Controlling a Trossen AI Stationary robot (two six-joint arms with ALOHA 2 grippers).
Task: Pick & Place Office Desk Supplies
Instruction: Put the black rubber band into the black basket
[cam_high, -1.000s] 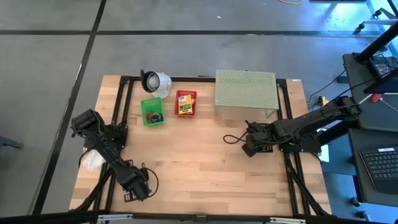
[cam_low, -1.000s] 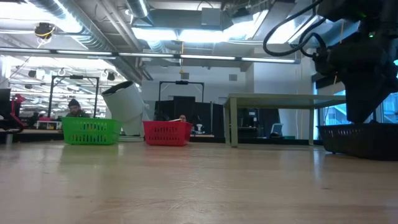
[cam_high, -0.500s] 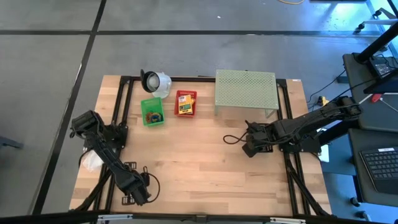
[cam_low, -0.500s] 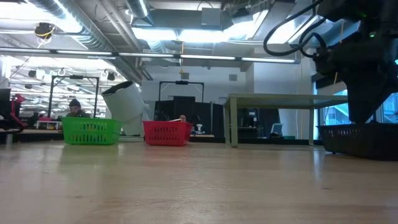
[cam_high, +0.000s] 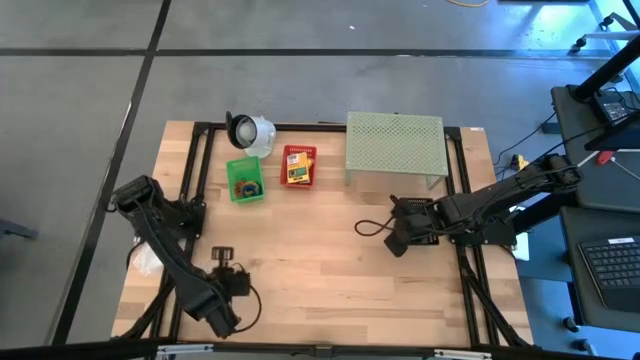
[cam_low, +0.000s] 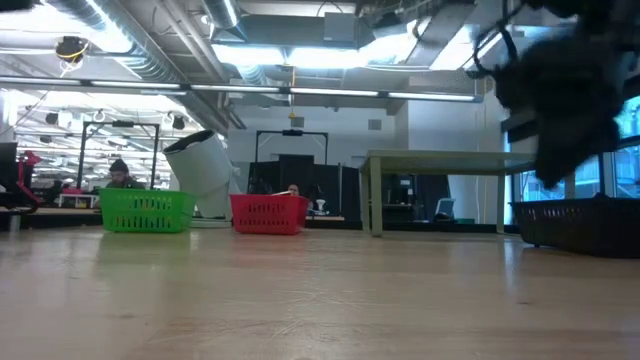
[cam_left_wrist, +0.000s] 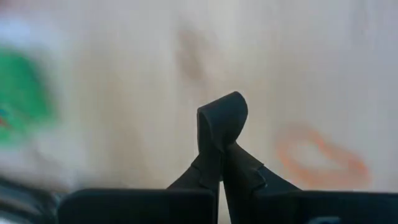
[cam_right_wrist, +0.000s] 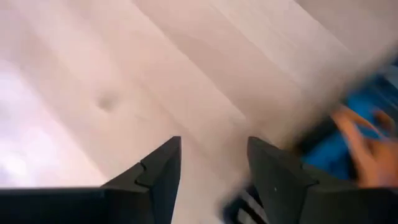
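My left gripper (cam_high: 226, 268) hangs over the table's near left part, shut on a black rubber-band loop (cam_left_wrist: 222, 116). An orange rubber band (cam_left_wrist: 318, 157) lies on the wood beyond it. A green basket (cam_high: 245, 180) of rubber bands and a red basket (cam_high: 298, 166) of yellow crayon boxes stand at the far side. My right gripper (cam_high: 393, 240) hangs open over bare wood at the right, nothing between its fingers (cam_right_wrist: 160, 163). A blurred blue and orange shape (cam_right_wrist: 354, 140) shows past it. My left gripper pinches the black rubber band between its two shut fingers (cam_left_wrist: 211, 168). A short bent piece of the loop (cam_left_wrist: 224, 109) stands out past the fingertips; the rest is hidden between them. The fingers slant steeply down from above. The band is lifted clear of the table.
A pale green perforated shelf (cam_high: 395, 148) stands at the far right, and a white round object with a dark opening (cam_high: 250, 130) at the far left. The middle and near part of the table (cam_high: 320, 270) is bare wood. People sit in the room behind the baskets (cam_low: 146, 211).
My left gripper has risen from the table near the front left and its wrist has turned and tipped, so that its head now shows farther from the near edge. My right gripper has tipped a little in place.
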